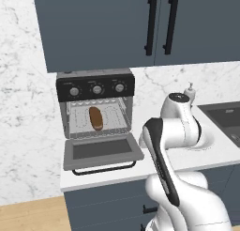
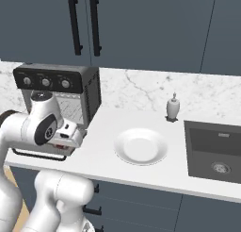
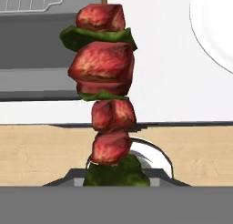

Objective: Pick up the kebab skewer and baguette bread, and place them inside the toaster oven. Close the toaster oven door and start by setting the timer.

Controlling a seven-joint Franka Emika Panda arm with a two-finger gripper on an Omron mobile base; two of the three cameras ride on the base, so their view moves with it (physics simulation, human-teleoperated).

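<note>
Surface [image 2: 108, 167]: white; the toaster oven, a plate and a small bottle are carried on it.
Toaster oven [image 1: 95, 105]: placed at the left end, against the wall.
Toaster oven door [image 1: 102, 151]: dropped open and flat.
Plate [image 2: 140, 146]: set right of the oven, near the sink [image 2: 215, 151].
Baguette bread [image 1: 95, 118]: laid on the wire rack inside.
Kebab skewer [image 3: 105, 91]: clamped in the jaws, seen above the surface edge.
Bottle [image 2: 173, 106]: kept by the wall.
</note>
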